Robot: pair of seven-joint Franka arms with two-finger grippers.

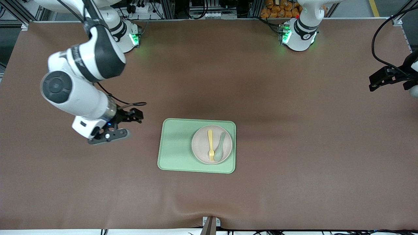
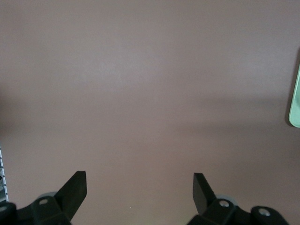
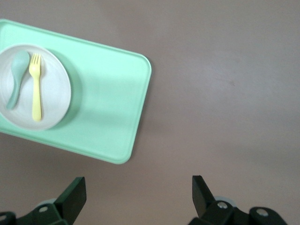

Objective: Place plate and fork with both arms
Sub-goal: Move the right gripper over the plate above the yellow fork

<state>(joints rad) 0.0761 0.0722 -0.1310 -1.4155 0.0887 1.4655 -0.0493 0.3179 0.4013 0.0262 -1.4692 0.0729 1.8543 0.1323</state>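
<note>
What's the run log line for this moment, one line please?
plate on tray | fork beside spoon on plate | right hand open over bare table | left hand open, waiting at table's end

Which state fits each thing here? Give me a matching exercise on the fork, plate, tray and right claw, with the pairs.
Things:
1. fork
2. plate
3. tray
4. right claw

States:
A. open, over bare table toward the right arm's end
B. on the tray, at its end toward the left arm
C. flat on the table
D. on the plate beside the spoon

Pairs: 1-D, 2-B, 3-C, 4-A
</note>
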